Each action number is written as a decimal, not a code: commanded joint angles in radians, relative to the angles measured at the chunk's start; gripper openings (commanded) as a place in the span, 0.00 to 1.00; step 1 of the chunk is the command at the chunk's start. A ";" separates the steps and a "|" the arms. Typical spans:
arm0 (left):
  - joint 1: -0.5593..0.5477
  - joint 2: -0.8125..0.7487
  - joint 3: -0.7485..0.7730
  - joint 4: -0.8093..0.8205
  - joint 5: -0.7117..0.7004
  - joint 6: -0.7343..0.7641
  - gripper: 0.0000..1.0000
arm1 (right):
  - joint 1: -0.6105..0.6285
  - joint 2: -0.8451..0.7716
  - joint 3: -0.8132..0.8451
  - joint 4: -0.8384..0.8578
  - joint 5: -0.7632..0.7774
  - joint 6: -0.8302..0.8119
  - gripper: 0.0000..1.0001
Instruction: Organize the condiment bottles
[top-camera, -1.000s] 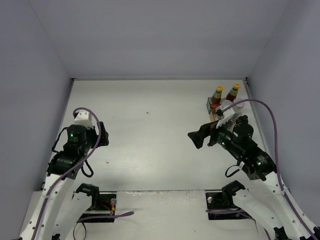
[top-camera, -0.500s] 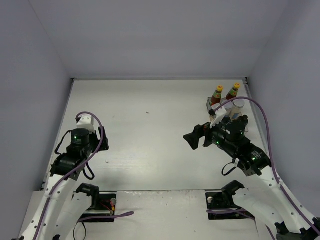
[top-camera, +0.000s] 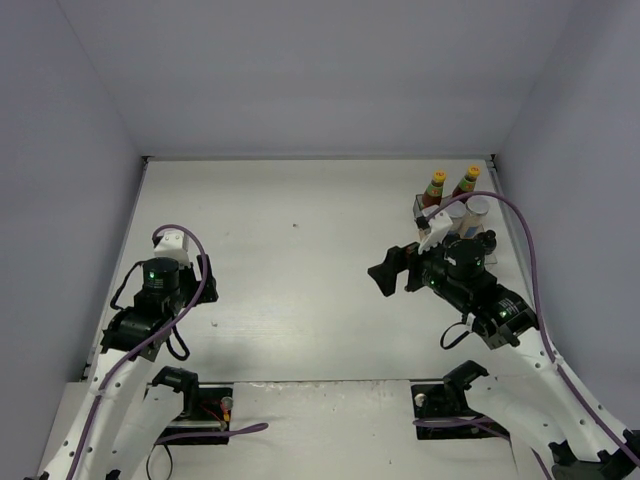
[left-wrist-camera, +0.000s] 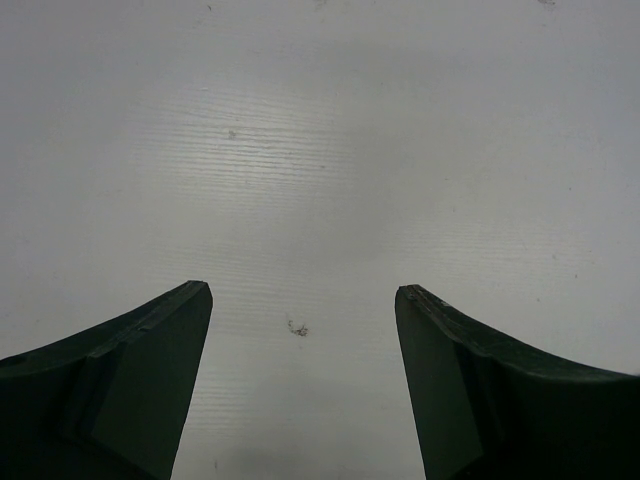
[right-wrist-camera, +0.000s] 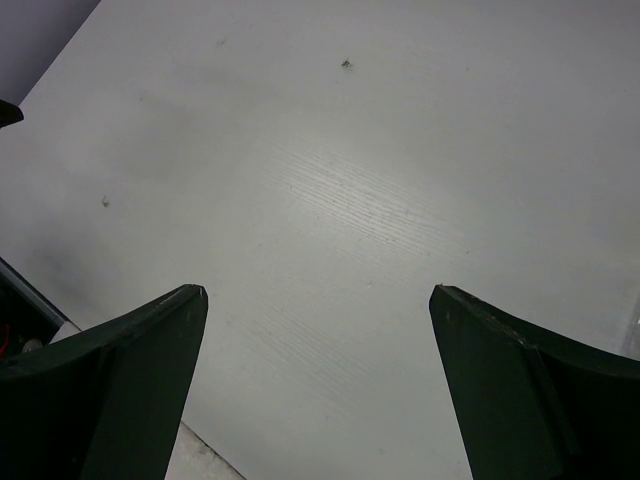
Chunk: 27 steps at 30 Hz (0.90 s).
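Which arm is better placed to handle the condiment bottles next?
Right, likely. The condiment bottles stand in the far right corner, close to the right claw, open and empty. The left claw, also open, sits across the table.

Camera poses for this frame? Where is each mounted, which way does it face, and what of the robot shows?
Top external: above and behind the bases, looking down across the table to the far wall; left arm, right arm and red sauce bottles show.
Left wrist: on the left arm, facing down at the table; open left gripper shows.
Right wrist: on the right arm, tilted down across the table; open right gripper shows.
Shared: all three see the white tabletop.
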 joint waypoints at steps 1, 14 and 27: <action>0.004 0.007 0.024 0.027 -0.006 -0.014 0.74 | 0.004 0.017 0.016 0.039 0.023 0.006 1.00; 0.004 0.016 0.024 0.027 0.002 -0.015 0.74 | 0.004 0.107 -0.097 0.205 0.078 0.062 1.00; 0.004 0.009 0.025 0.026 0.003 -0.015 0.74 | 0.034 0.184 -0.109 0.268 0.097 0.042 1.00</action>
